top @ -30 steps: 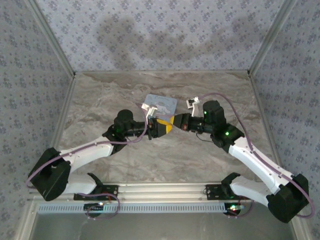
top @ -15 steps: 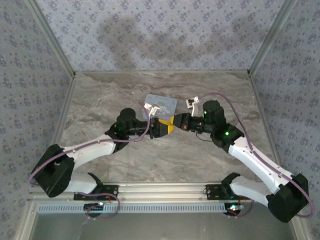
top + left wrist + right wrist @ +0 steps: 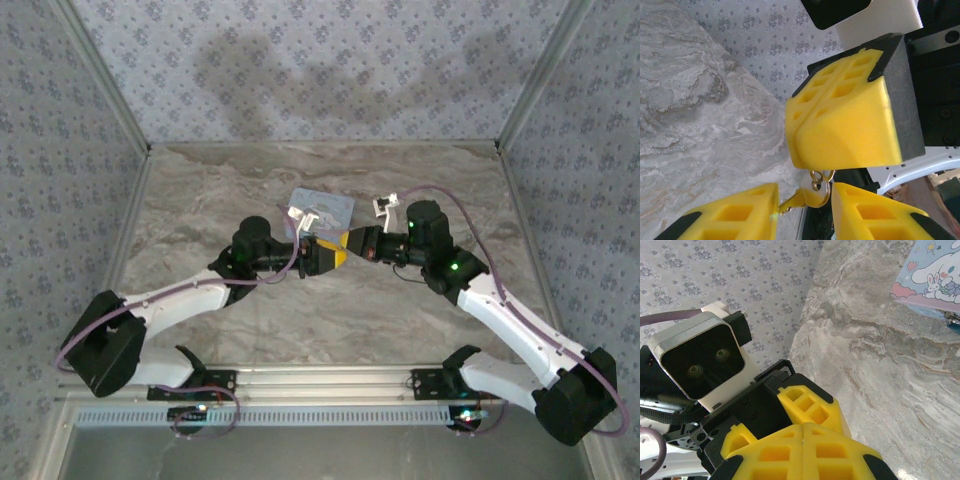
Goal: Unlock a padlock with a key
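meeting tip to tip above the middle of the worktop [image 3: 200, 200], the two grippers face each other. the right gripper [image 3: 803, 430] is closed, fingers pressed together. a brass key [image 3: 812, 196] on its ring hangs just under its tips; whether it is pinched cannot be told. the left gripper [image 3: 805, 202] stands parted around the key. toward the far edge lies a tin [image 3: 325, 208], and a dark-blue speck at its clasp looks like the padlock [image 3: 955, 323].

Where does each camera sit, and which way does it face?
Top external: above, behind the bases, looking down at table, tin, left gripper facing right gripper.
Left wrist: past its own fingers toward the key and right gripper.
Right wrist: past its shut fingers toward the left arm's camera.
Shared: top and right wrist see the tin.
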Robot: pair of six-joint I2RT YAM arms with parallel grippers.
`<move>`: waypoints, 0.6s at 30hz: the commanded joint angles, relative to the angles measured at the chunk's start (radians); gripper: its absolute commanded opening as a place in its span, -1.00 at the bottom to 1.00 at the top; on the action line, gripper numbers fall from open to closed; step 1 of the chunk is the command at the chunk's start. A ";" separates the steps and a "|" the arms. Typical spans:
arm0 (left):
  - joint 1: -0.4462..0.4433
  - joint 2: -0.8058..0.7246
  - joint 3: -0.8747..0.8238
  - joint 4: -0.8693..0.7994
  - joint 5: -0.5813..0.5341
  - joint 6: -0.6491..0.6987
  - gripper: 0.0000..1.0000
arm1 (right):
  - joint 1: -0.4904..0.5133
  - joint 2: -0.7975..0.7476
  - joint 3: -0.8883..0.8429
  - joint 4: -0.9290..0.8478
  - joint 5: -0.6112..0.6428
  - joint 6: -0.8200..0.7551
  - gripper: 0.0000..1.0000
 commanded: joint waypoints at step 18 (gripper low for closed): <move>0.006 -0.026 0.028 -0.025 0.023 0.028 -0.91 | -0.023 -0.022 -0.013 -0.018 -0.029 -0.014 -1.00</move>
